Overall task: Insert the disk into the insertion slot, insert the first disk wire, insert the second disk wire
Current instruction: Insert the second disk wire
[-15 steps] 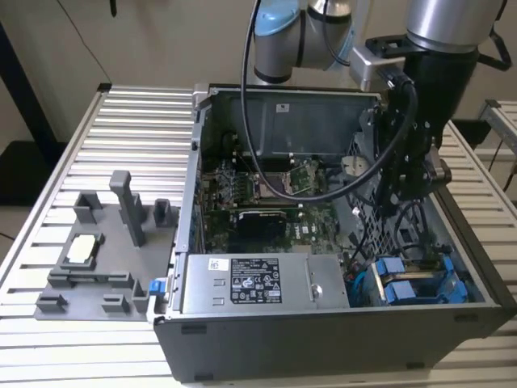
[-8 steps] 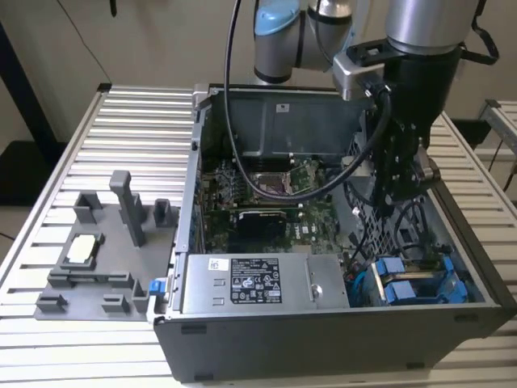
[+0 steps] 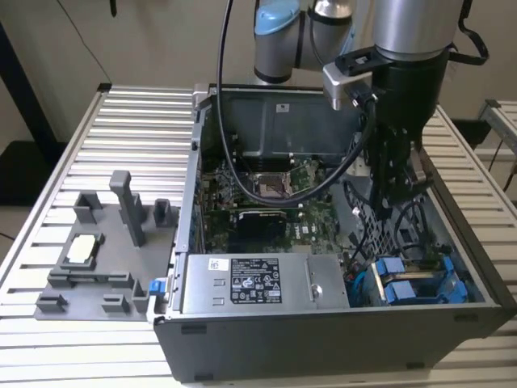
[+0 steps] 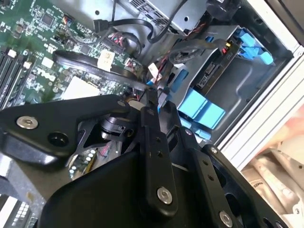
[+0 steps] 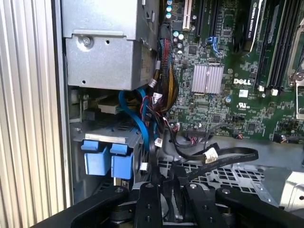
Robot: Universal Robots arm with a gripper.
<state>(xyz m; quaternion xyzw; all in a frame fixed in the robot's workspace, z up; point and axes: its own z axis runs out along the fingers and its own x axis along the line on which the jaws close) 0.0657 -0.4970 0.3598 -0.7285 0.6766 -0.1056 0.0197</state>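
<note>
The disk sits inside the insertion slot [image 3: 449, 260] of the grey drive cage, at the case's front corner on the exterior view's right. Its blue carrier [image 3: 406, 288] [image 4: 201, 108] [image 5: 108, 159] faces up, out of the open case. My gripper [image 3: 384, 206] [image 4: 153, 97] [image 5: 165, 183] hangs inside the case, just behind the cage. Its fingers [image 4: 151, 137] stand close together on the end of a black flat disk wire [image 4: 97, 66] [image 5: 223, 156]. That wire loops away over the motherboard. A blue wire [image 5: 139, 124] runs past the cage among a bundle of thin coloured leads.
The silver labelled power-supply box [image 3: 257, 283] [image 5: 107, 45] lies along the case front beside the cage. The motherboard [image 3: 266, 202] fills the case floor. A grey fixture plate [image 3: 97, 259] with upright posts stands on the slatted table on the exterior view's left.
</note>
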